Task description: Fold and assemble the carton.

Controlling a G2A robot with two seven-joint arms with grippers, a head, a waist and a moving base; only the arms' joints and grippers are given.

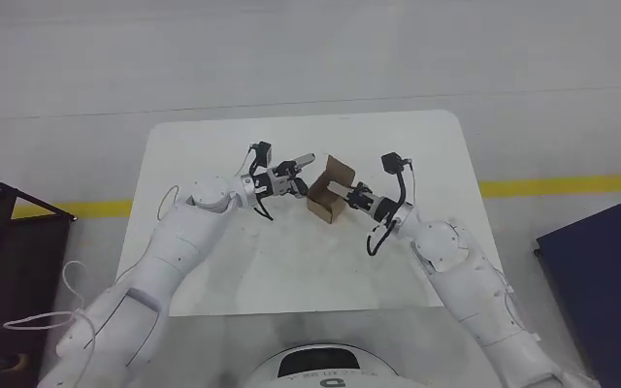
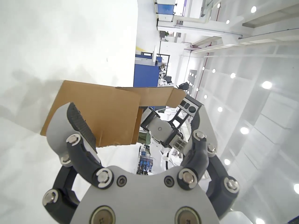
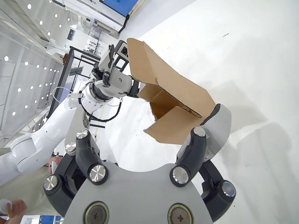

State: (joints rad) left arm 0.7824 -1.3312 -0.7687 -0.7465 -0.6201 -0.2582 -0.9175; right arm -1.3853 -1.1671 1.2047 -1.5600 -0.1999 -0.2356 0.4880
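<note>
1. The carton (image 1: 328,192) is half raised, walls up and flaps loose. It sits between the two end effectors over the white surface (image 1: 243,281). Whether it rests on the surface cannot be told.
2. The left end effector (image 2: 135,111) has its fingers wide apart and grips nothing. The carton's broad panel lies just beyond its ribbed pad (image 2: 80,127), nearer that finger than the middle of the gap.
3. The right end effector (image 1: 351,197) also appears spread and not clamped. One finger (image 3: 219,122) touches the carton's outer corner. The open mouth and a loose inner flap lie just ahead of its palm.
4. The step in hand looks like mid-fold: the body is being squared, and no flap is yet turned in or locked.
5. The next move likely calls for one end effector to brace a wall from its side. The other would then push the nearest loose flap inward along its crease. The push should be gentle, because thin card with no firm grip on it could slide away or buckle.
</note>
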